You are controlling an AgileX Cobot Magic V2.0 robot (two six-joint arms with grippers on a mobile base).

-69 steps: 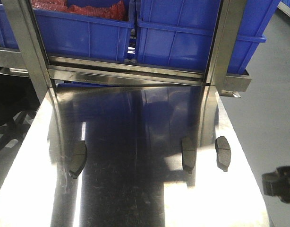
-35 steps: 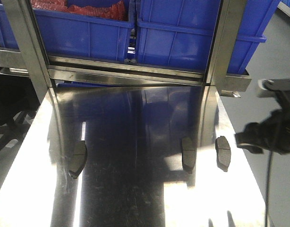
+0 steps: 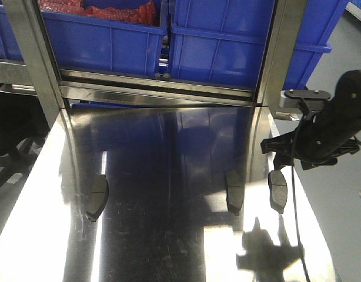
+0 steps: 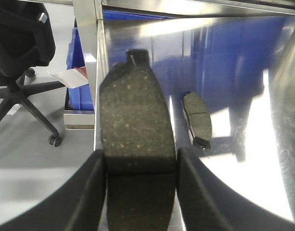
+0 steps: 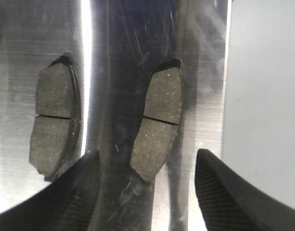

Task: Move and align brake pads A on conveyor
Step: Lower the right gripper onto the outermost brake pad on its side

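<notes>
Left gripper (image 4: 140,166) here is clamped on one brake pad (image 4: 135,110), a finger pressed against each long edge, holding it up over the left edge of the steel table (image 3: 169,247). Three more pads lie flat on that shiny table. The left pad (image 3: 98,197) is off on its own, while the middle pad (image 3: 234,191) and right pad (image 3: 277,190) sit near each other by the right edge. My right gripper (image 5: 146,161) hangs over the right pad, spread wide, with a finger on either side of it. Blue bins (image 3: 216,53) stand at the far end.
</notes>
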